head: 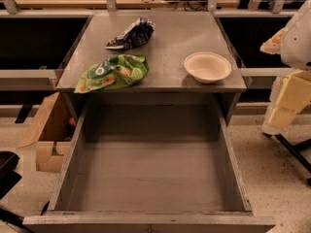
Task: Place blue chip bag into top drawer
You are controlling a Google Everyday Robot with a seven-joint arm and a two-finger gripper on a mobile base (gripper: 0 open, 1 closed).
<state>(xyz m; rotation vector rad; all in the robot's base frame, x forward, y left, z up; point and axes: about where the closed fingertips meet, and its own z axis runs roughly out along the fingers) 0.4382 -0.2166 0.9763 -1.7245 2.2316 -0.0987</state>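
**1 bag to fetch, 1 drawer standing open**

3 things are sitting on the cabinet top (pixel 180 35). There is the white bowl (pixel 208 67), and the blue chip bag (pixel 131 34) is lying behind and to the left of the bowl, well apart from it. A green chip bag (pixel 112 73) is sprawling further left of the bowl, by the front edge. The top drawer (pixel 150 174) is gaping empty in front of and below the bowl. The gripper (pixel 287 103) is hanging to the right of the bowl, off the cabinet's side, and it is wide apart. The navy bag is lying untouched, so I am judging the reach to be the step in hand. Doing it well is meaning passing above the bowl without clipping it, settling on the bag's crumpled middle, and staying clear of the green one.
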